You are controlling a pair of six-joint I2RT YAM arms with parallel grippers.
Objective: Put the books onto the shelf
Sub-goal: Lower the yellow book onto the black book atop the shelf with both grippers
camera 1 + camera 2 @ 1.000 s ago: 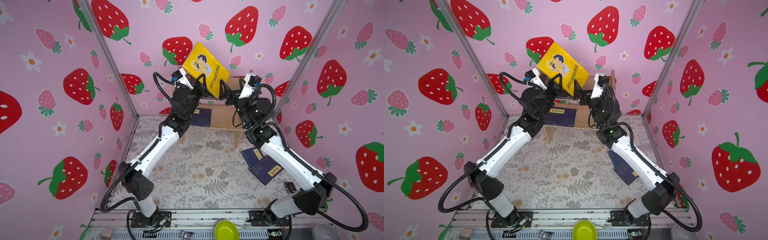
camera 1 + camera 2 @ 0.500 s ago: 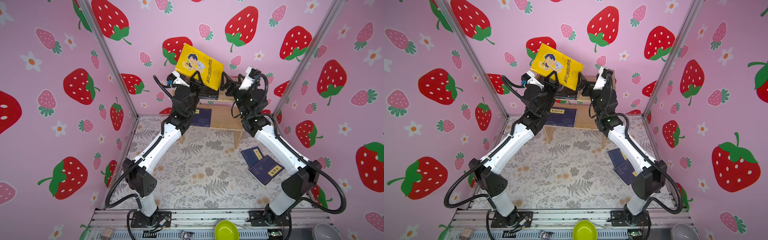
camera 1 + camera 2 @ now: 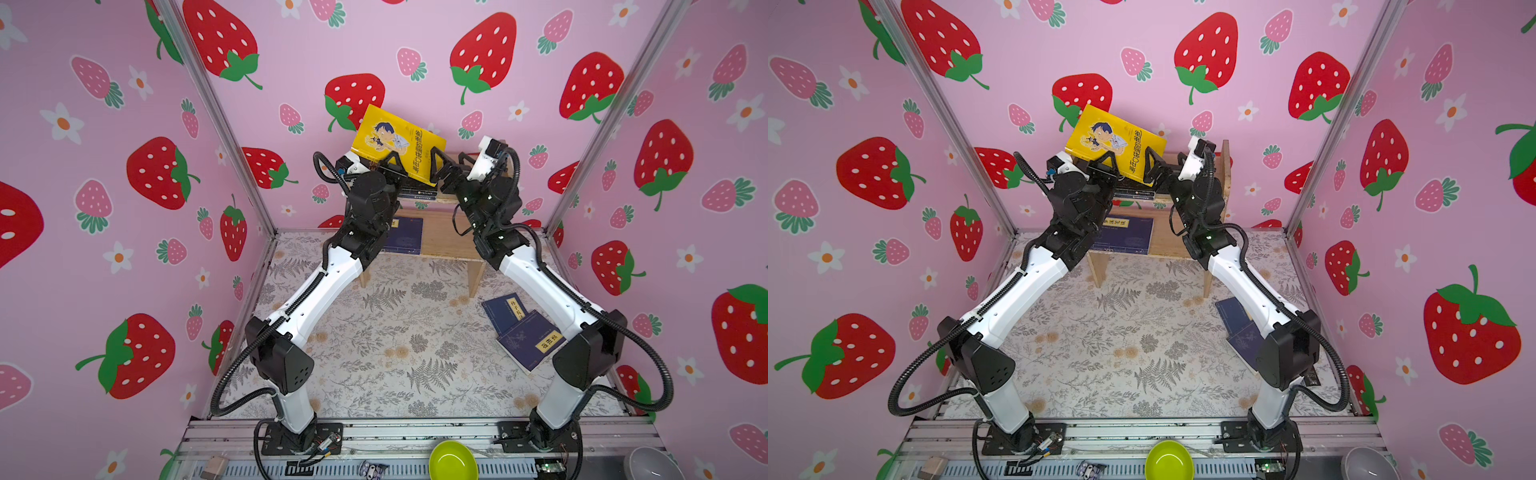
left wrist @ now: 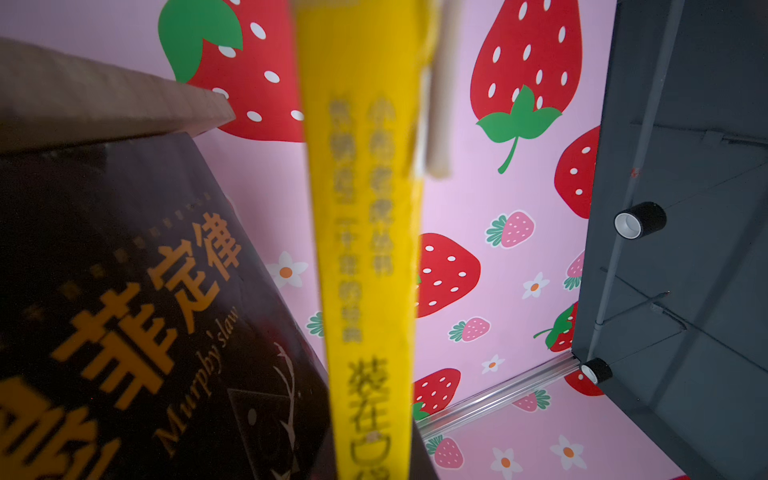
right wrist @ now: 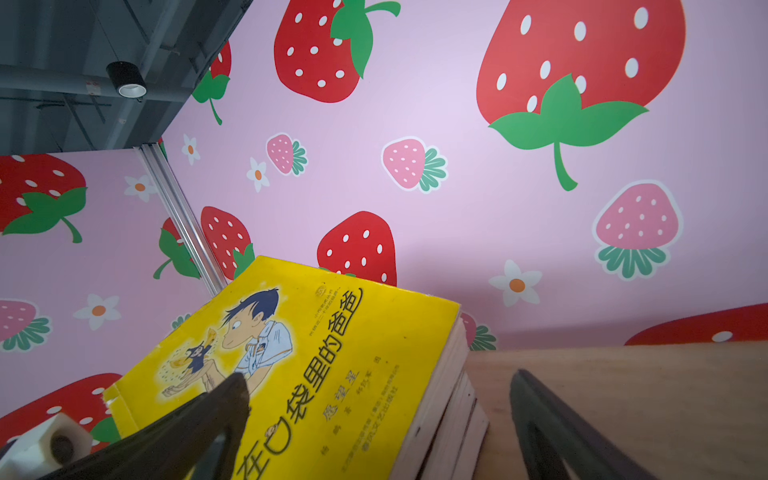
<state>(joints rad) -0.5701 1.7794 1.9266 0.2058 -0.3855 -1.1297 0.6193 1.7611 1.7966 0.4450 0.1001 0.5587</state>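
Spine of yellow book (image 4: 365, 270) faces left wrist; cover, right wrist.

White arm links (image 3: 316, 291), black joints (image 3: 286, 361), ribbed black cables (image 3: 212, 403), black triangular claws (image 3: 391, 160) (image 3: 446, 160).

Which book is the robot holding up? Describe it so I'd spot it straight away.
Find the wooden shelf against the back wall. Above its top tier, tilted in the left hand, is the yellow book. It alone is bright yellow with a cartoon boy, unlike the dark books beneath.
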